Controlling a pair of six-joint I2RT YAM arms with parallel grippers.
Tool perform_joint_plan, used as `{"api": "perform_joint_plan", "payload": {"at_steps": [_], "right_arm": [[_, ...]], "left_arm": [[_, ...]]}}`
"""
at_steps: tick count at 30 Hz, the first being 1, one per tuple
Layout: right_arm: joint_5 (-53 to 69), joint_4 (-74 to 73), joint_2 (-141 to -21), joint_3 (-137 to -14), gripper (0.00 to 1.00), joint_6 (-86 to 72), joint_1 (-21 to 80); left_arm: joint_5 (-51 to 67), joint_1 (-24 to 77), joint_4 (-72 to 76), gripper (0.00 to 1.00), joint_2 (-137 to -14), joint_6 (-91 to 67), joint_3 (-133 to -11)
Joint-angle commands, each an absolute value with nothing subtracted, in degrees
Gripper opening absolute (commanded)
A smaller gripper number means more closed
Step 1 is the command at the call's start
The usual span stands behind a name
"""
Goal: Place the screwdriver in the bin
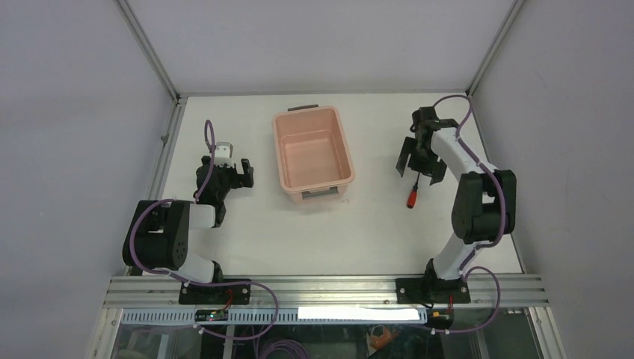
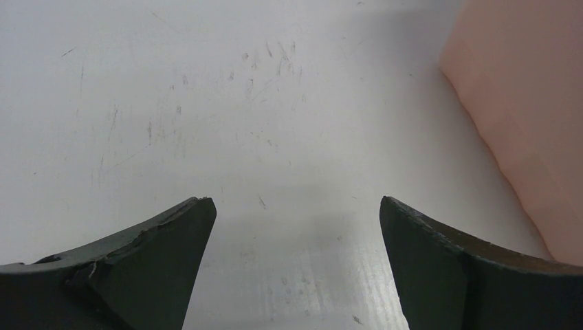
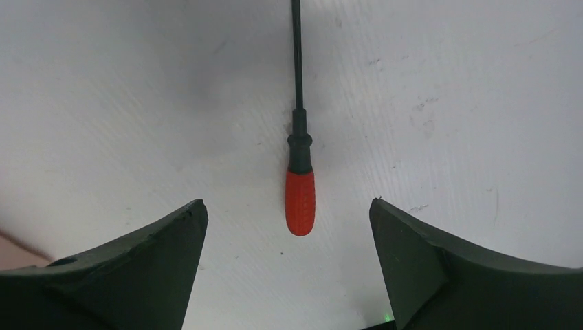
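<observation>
Because the thin screwdriver (image 3: 300, 199) lies flat on the table (image 1: 374, 232), the right gripper (image 3: 287, 203), jaws wide and empty, could close off-centre and roll it away. Its red handle sits centred just ahead of those jaws, well right of the bin (image 1: 348, 149); the left gripper (image 2: 295, 201) gapes empty.

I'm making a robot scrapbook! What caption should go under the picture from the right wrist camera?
The right hand, open, hangs over the red-handled screwdriver lying on the white table.
</observation>
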State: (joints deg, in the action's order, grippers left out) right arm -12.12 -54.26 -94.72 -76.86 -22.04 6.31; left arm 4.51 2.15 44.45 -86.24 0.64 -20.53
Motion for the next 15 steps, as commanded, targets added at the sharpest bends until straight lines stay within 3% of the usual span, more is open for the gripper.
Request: {"api": "perform_joint_plan", "payload": {"at_steps": [1, 6, 8, 12, 14, 15], "right_arm": [[-8.6, -55.1, -98.3, -74.3, 0.88, -20.6, 5.4], [-8.2, -48.8, -103.5, -68.7, 0.76, -21.0, 4.6], [-8.3, -47.0, -105.3, -67.2, 0.64, -20.8, 4.3], [-9.0, -47.0, -107.1, -67.3, 0.26, -18.9, 4.1], [-9.4, -48.8, -106.6, -68.6, 0.0, -17.6, 4.1], [-9.7, -49.8, -106.0, -69.6, 0.0, -16.7, 4.1]], "left_arm": [[4.4, 1.9, 46.5, 0.99, -86.2, 0.1, -21.7], [4.4, 1.9, 46.5, 0.99, -86.2, 0.1, -21.7], [4.4, 1.9, 46.5, 0.99, -86.2, 0.1, -21.7], [4.4, 1.9, 46.5, 0.99, -86.2, 0.1, -21.7], [4.4, 1.9, 46.5, 0.99, -86.3, 0.2, -21.7], [4.3, 1.9, 46.5, 0.99, -86.2, 0.2, -21.7]]}}
